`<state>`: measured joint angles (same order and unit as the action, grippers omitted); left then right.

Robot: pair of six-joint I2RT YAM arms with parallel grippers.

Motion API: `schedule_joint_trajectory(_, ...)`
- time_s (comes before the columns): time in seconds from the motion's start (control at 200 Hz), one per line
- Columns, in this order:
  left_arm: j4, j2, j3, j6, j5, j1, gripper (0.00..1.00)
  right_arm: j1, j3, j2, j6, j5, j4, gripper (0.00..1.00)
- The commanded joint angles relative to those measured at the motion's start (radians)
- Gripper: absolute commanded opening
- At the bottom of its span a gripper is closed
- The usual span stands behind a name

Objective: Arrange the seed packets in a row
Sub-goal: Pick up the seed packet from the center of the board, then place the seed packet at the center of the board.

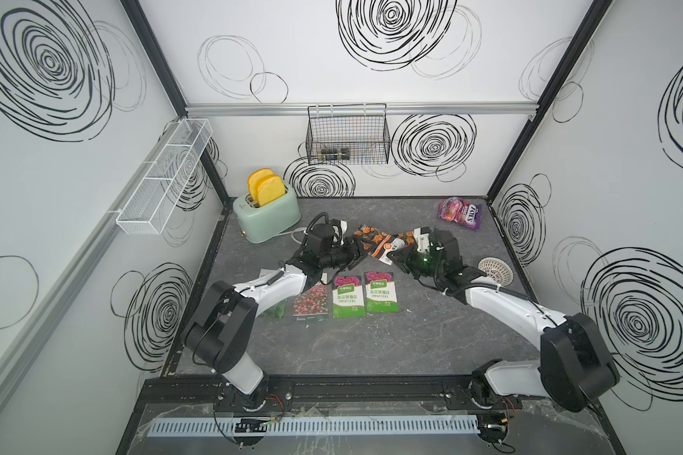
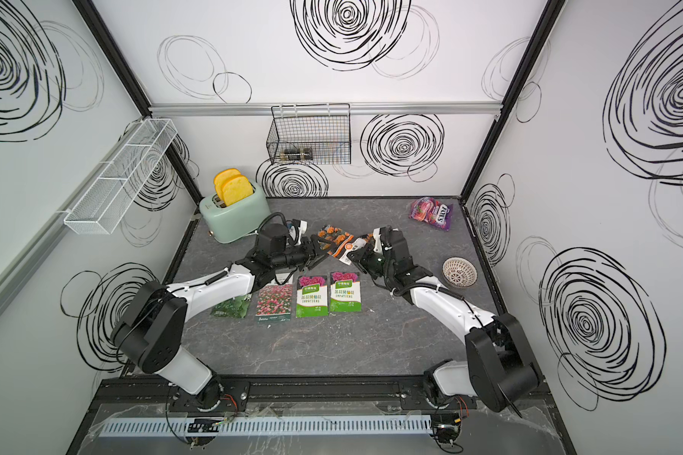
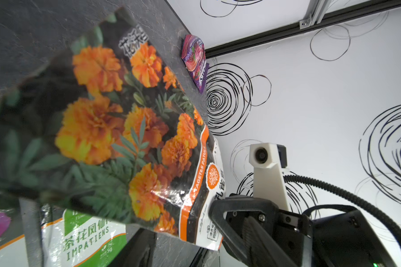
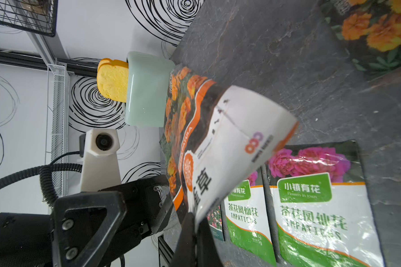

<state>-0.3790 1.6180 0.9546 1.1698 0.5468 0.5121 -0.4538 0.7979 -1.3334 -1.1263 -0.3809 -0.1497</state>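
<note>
dark green packet half under left arm, basket contents unclear

Open tabletop fronts the seed packets; toaster blocks back left. FOX'S candy bag and slotted bowl crowd the right.

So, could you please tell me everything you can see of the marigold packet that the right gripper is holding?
The marigold packet is a glossy flat pouch printed with orange blooms and green leaves on dark ground, with an orange band and a white end bearing black characters. It hangs above the table, white end curled, pinched there by the right gripper. The left gripper sits at its opposite edge; whether it grips is unclear.
</note>
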Motion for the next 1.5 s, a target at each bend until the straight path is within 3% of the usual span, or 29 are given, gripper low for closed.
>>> schedule_joint_trajectory(0.0,-0.094,0.008,-0.019,0.018,-0.011,0.017,0.42,-0.017,-0.003,0.031,-0.035,0.015,0.015,0.00)
schedule_joint_trajectory(0.05,-0.099,0.012,-0.017,0.015,-0.016,0.022,0.27,-0.025,-0.005,0.035,-0.035,0.017,0.019,0.00)
schedule_joint_trajectory(0.195,-0.069,0.020,0.012,-0.017,-0.029,0.032,0.00,-0.050,-0.012,0.048,-0.032,0.031,0.031,0.00)
schedule_joint_trajectory(0.365,0.005,0.010,0.053,-0.095,-0.031,0.031,0.00,-0.065,-0.013,0.078,0.005,0.060,0.085,0.00)
schedule_joint_trajectory(0.435,0.055,0.004,0.074,-0.147,-0.026,0.028,0.00,-0.065,-0.003,0.108,0.056,0.098,0.157,0.25)
schedule_joint_trajectory(0.57,0.177,0.013,0.116,-0.289,0.030,0.023,0.00,-0.057,0.038,0.205,0.202,0.226,0.375,1.00)
schedule_joint_trajectory(0.68,0.259,0.040,0.139,-0.400,0.103,0.039,0.00,-0.037,0.060,0.306,0.294,0.326,0.502,0.98)
schedule_joint_trajectory(0.856,0.352,0.093,0.161,-0.566,0.158,0.124,0.00,0.047,0.113,0.367,0.393,0.337,0.657,0.98)
schedule_joint_trajectory(1.151,0.315,0.261,0.248,-0.563,0.155,0.294,0.00,0.207,0.175,0.314,0.528,0.280,0.777,0.98)
schedule_joint_trajectory(1.491,0.359,0.488,0.460,-0.544,0.146,0.330,0.00,0.273,0.167,0.340,0.558,0.257,0.773,0.98)
